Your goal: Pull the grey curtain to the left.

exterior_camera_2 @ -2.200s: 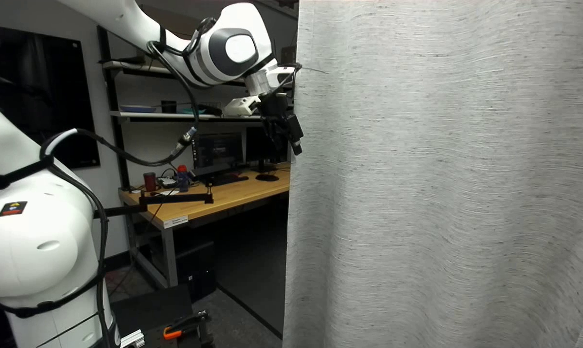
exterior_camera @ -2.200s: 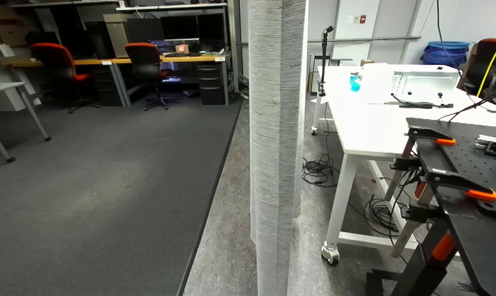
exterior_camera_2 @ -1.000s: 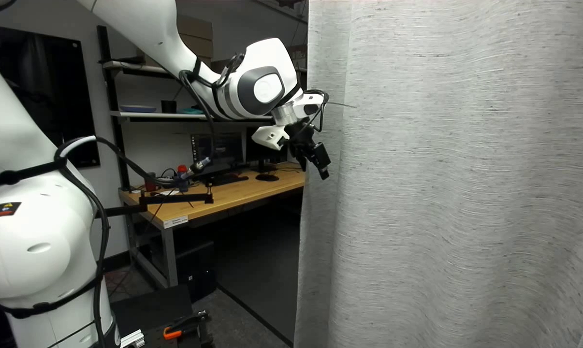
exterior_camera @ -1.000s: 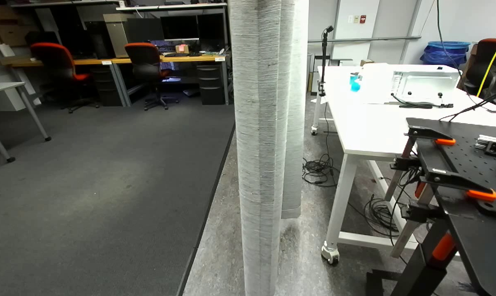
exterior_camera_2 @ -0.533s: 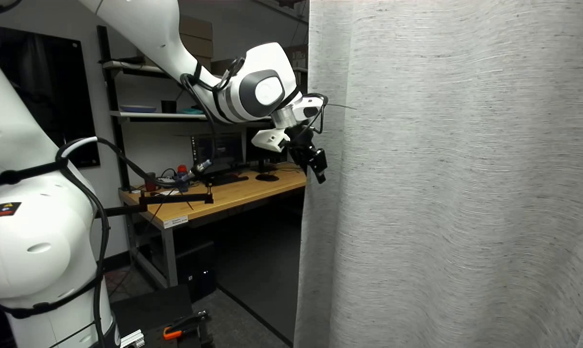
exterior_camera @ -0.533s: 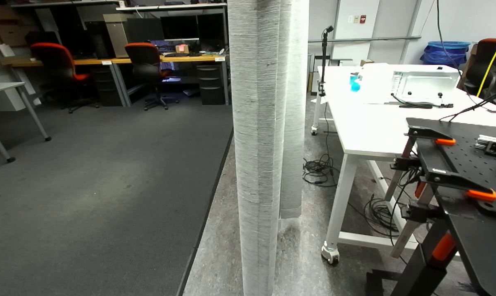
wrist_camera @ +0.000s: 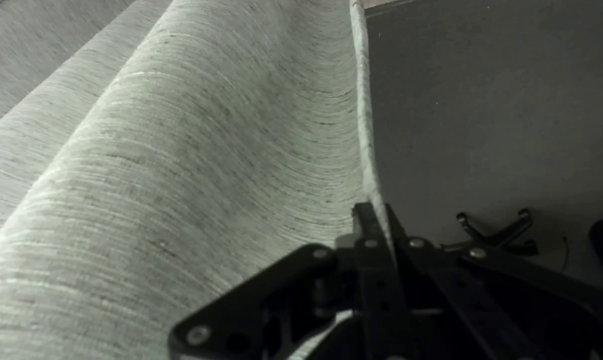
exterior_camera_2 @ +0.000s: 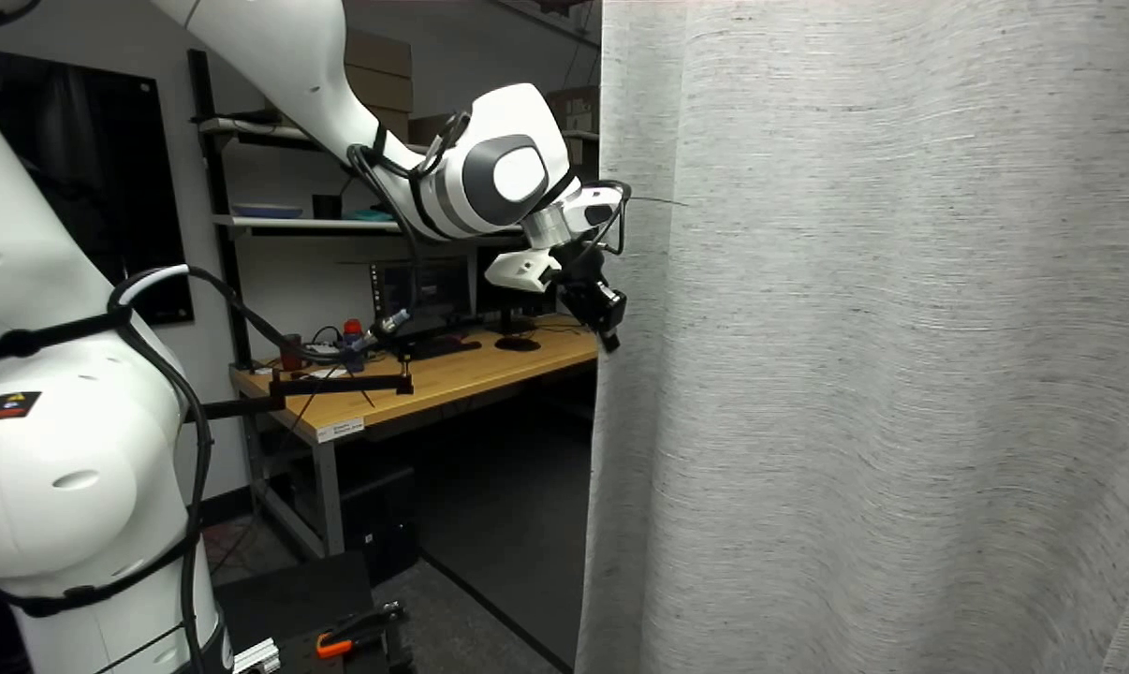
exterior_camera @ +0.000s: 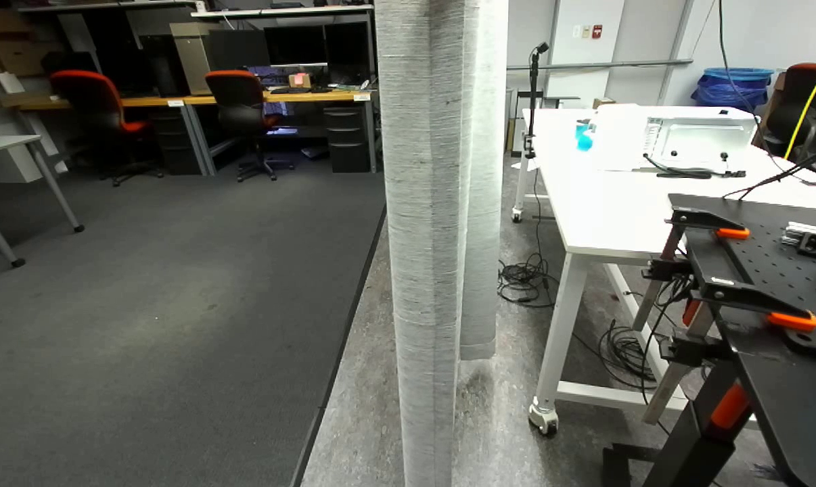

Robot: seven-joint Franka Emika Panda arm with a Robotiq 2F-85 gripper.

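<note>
The grey curtain (exterior_camera_2: pixel 855 328), pale with fine woven streaks, hangs in tall folds at the right of an exterior view. It appears nearly edge-on as a narrow hanging strip of the same curtain (exterior_camera: pixel 421 237) in an exterior view. At the curtain's free edge is my black gripper (exterior_camera_2: pixel 609 343), pointing downward. In the wrist view the curtain's thin edge (wrist_camera: pixel 364 110) runs down between the fingertips of my gripper (wrist_camera: pixel 376 212), which is shut on it. Broad folds lie left of the fingers there, dark floor to the right. An exterior view has no gripper visible beside the strip.
A wooden desk (exterior_camera_2: pixel 452 374) with monitors stands behind the arm. A white table (exterior_camera: pixel 604 210) and a black clamped tabletop (exterior_camera: pixel 787 352) stand right of the curtain strip, with cables (exterior_camera: pixel 526 281) on the floor. A chair base (wrist_camera: pixel 501 232) shows beyond the fingers.
My arm has moved down and rightward in an exterior view, then nearly stopped. The jaws have closed on the curtain's edge. The curtain has shifted and its folds have spread somewhat.
</note>
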